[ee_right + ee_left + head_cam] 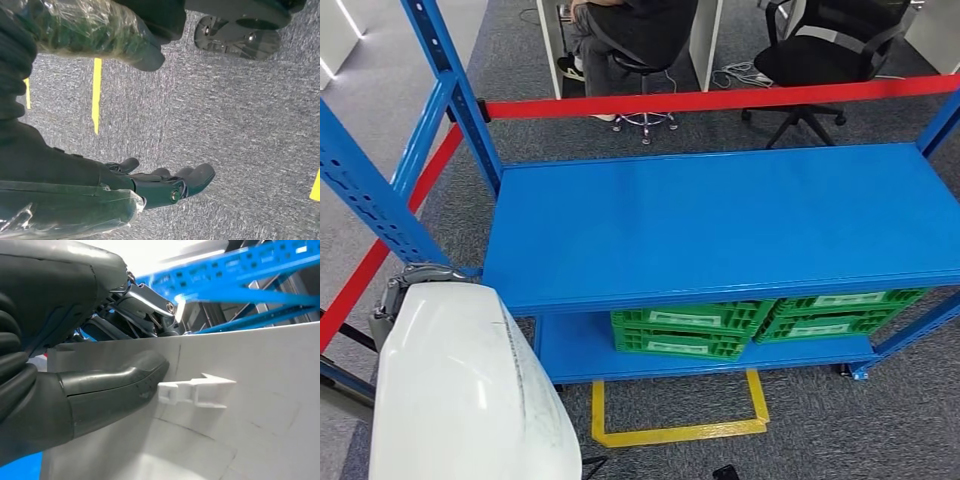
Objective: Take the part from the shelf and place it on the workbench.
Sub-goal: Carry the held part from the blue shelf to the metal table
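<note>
From the head view, we see the white part (463,390) low on our left, in front of the blue shelf (720,225), whose top board lies ahead and to the right of it. The part's long axis seems to run toward us, though the crop is tight.

At the left wrist, the left robot hand (94,365) grips the part (245,405), thumb pressed flat on its white face, dark fingers curled over its edge.

At the right wrist, the right robot hand (166,182) hangs over the grey floor (245,125), fingers loosely apart and holding nothing. The left arm carries the part; no bench shows yet.
</note>
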`<act>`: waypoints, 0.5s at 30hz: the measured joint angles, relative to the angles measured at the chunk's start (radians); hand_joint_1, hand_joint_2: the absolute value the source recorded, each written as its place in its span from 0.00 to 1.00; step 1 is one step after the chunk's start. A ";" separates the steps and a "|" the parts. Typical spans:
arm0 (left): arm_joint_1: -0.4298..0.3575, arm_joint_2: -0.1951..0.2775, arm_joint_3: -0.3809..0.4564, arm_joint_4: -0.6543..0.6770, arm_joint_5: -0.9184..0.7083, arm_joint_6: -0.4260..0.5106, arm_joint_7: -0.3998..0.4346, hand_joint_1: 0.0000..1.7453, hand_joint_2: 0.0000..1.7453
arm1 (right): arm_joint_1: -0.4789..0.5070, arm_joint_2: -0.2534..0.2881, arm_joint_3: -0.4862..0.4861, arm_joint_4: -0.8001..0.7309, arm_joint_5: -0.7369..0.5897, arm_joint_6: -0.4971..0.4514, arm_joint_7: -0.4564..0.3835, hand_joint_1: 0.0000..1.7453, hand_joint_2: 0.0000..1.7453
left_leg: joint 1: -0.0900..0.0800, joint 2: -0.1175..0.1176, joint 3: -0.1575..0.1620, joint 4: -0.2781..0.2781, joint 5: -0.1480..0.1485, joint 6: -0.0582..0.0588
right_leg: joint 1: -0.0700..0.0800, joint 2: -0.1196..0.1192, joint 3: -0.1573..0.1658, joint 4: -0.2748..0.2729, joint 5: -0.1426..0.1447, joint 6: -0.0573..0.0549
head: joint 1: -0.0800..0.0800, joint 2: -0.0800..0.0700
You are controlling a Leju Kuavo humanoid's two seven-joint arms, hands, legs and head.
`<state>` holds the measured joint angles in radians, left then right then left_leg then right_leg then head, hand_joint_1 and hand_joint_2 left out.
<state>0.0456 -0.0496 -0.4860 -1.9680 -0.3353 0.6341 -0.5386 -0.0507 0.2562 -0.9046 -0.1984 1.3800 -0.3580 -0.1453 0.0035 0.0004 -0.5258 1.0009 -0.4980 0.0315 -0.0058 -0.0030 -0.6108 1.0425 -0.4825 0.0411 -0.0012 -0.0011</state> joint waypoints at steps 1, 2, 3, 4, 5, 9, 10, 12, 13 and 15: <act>0.001 -0.001 0.000 0.000 0.000 -0.001 0.000 1.00 1.00 | 0.000 0.000 -0.002 0.000 -0.009 0.001 -0.005 0.00 1.00 | 0.002 0.002 -0.005 -0.003 0.007 0.004 | -0.001 0.001 -0.017 0.042 -0.035 0.004 | 0.002 0.000; 0.001 -0.002 0.000 0.000 0.000 -0.002 0.000 1.00 1.00 | 0.000 -0.001 -0.005 0.000 -0.018 0.001 -0.010 0.00 1.00 | 0.001 0.003 -0.013 -0.002 0.013 0.007 | -0.001 0.002 -0.039 0.102 -0.078 0.007 | 0.004 0.000; 0.002 -0.002 0.000 0.000 0.000 -0.003 0.000 1.00 1.00 | 0.000 -0.001 -0.008 0.000 -0.024 0.001 -0.014 0.00 1.00 | 0.000 0.004 -0.022 -0.002 0.020 0.009 | -0.002 0.002 -0.060 0.169 -0.118 0.010 | 0.005 0.000; 0.004 -0.003 0.000 0.000 0.000 -0.004 0.000 1.00 1.00 | 0.000 -0.001 -0.011 0.000 -0.029 0.001 -0.017 0.00 1.00 | -0.001 0.005 -0.031 -0.001 0.027 0.009 | -0.002 0.002 -0.073 0.223 -0.144 0.013 | 0.005 0.000; 0.004 -0.003 0.000 0.000 0.000 -0.005 0.000 1.00 1.00 | 0.001 -0.001 -0.014 0.000 -0.031 0.002 -0.018 0.00 1.00 | -0.002 0.005 -0.039 -0.001 0.033 0.009 | -0.002 0.001 -0.071 0.245 -0.150 0.014 | 0.005 0.000; 0.007 -0.004 0.000 0.000 -0.003 -0.005 0.000 1.00 1.00 | 0.000 -0.001 -0.025 0.000 -0.046 0.005 -0.027 0.00 1.00 | -0.004 0.003 -0.061 0.002 0.051 -0.001 | -0.002 0.001 0.094 0.021 -0.068 0.007 | 0.005 0.000; 0.007 -0.004 0.000 0.000 -0.004 -0.006 0.000 1.00 1.00 | -0.001 -0.001 -0.028 0.000 -0.055 0.006 -0.033 0.00 1.00 | -0.005 0.003 -0.064 0.003 0.056 -0.006 | -0.001 0.002 0.127 -0.032 -0.061 0.004 | 0.004 0.000; 0.009 -0.005 0.000 0.000 -0.007 -0.008 0.001 1.00 1.00 | -0.001 -0.001 -0.040 0.000 -0.081 0.012 -0.051 0.00 1.00 | -0.008 0.003 -0.069 0.004 0.067 -0.017 | 0.003 0.003 0.145 -0.066 -0.061 -0.002 | 0.004 0.000; 0.011 -0.005 0.000 0.000 -0.008 -0.009 0.001 1.00 1.00 | -0.001 -0.001 -0.048 0.000 -0.095 0.016 -0.062 0.00 1.00 | -0.008 0.003 -0.070 0.004 0.072 -0.022 | 0.002 0.003 0.138 -0.067 -0.056 -0.009 | 0.004 0.000; 0.015 -0.005 0.001 0.000 -0.009 -0.010 0.002 1.00 1.00 | -0.002 0.001 -0.067 0.000 -0.121 0.024 -0.083 0.00 1.00 | -0.006 0.002 -0.081 0.024 0.046 -0.033 | -0.002 0.000 0.127 -0.070 -0.044 -0.026 | 0.002 0.000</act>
<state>0.0608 -0.0546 -0.4851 -1.9680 -0.3446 0.6238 -0.5367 -0.0531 0.2571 -0.9713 -0.1981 1.2592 -0.3341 -0.2281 -0.0023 0.0023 -0.6063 1.0251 -0.4523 -0.0017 -0.0075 -0.0029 -0.4835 0.9725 -0.5265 0.0147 0.0011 -0.0011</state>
